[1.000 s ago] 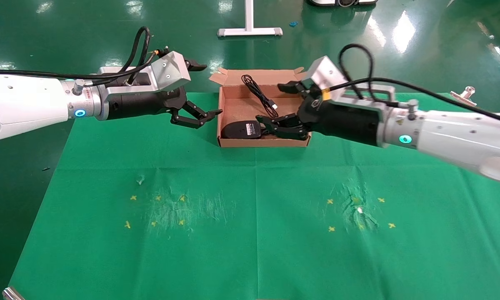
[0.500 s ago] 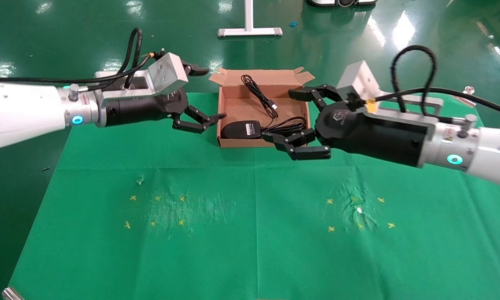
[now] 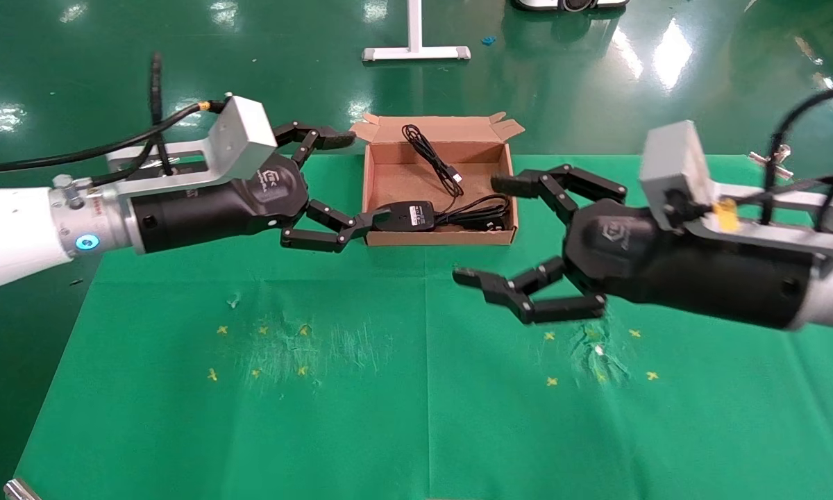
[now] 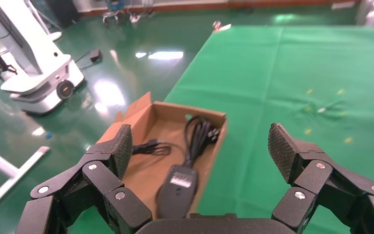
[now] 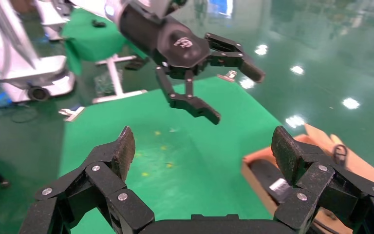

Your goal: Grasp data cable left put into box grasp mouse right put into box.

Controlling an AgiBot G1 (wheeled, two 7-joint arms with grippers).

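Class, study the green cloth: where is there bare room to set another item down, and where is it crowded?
Free: the near cloth between the two yellow-cross patches. Crowded: the box, holding mouse and data cable, flanked by the open left gripper and right gripper.

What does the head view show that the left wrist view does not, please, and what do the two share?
Only the head view shows both arms: the left gripper open beside the shallow brown cardboard box, and the right gripper open over the green cloth, plus yellow cross marks.

The left wrist view shows a white wheeled machine base on the floor.

Both show the box holding the small black oval mouse and the looped black data cable.
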